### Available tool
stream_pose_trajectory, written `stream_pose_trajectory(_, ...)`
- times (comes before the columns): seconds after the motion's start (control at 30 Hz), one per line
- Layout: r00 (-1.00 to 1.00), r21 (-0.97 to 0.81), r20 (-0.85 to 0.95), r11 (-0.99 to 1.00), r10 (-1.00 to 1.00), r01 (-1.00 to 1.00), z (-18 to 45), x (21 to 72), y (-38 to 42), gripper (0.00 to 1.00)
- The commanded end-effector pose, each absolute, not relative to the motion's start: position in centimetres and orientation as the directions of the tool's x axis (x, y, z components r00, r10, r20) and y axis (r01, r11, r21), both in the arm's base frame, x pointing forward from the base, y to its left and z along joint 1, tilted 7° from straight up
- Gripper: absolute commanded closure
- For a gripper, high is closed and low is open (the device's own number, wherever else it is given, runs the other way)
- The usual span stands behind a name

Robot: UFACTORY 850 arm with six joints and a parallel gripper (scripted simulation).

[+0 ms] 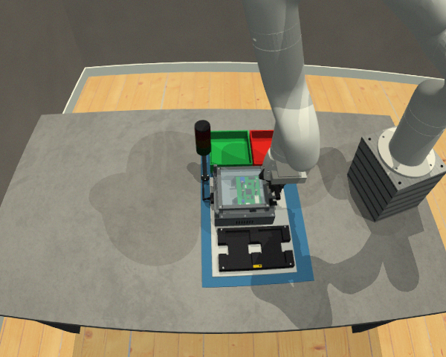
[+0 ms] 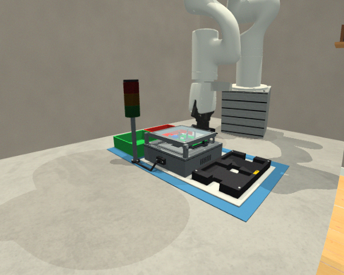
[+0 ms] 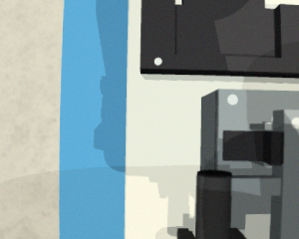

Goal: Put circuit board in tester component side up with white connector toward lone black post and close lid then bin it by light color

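Note:
The green circuit board [image 1: 249, 189] lies flat inside the grey tester [image 1: 243, 195], under the clear lid [image 2: 184, 134], which is down and level on the tester. My gripper [image 1: 272, 192] is at the lid's right edge, shut on the lid's black handle [image 3: 214, 204]. It also shows in the exterior view [image 2: 202, 122]. A small black latch part [image 3: 249, 145] sits on the tester's corner next to the handle. The signal light [image 2: 131, 97] stands left of the tester and all its lamps look dark. The black tray [image 1: 255, 248] in front of the tester is empty.
The green bin [image 1: 230, 146] and the red bin [image 1: 262, 145] stand side by side behind the tester; my arm partly hides the red one. The blue mat [image 1: 304, 249] lies under the tester and tray. The arm's ribbed base [image 1: 396, 176] stands at the right.

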State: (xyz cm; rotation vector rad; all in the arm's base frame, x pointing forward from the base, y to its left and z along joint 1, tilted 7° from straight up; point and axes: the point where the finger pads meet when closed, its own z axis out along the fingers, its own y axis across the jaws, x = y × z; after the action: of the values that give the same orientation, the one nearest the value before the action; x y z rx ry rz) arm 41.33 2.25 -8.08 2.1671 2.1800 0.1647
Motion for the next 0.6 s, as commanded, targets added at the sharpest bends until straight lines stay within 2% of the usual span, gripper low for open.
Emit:
stream_pose_trajectory(0.0, -0.007, 0.122, 0.03, 0.003, 1.0, 0.993, -8.06, 41.41, 2.23, 1.0)
stream_pose_trajectory(0.47, -0.007, 0.122, 0.03, 0.003, 1.0, 0.993, -8.15, 41.42, 2.23, 1.0)
stream_pose_trajectory(0.5, -0.007, 0.122, 0.03, 0.003, 1.0, 0.993, -8.15, 41.42, 2.23, 0.76)
stream_pose_trajectory(0.57, -0.007, 0.122, 0.03, 0.003, 1.0, 0.993, -8.15, 41.42, 2.23, 0.76)
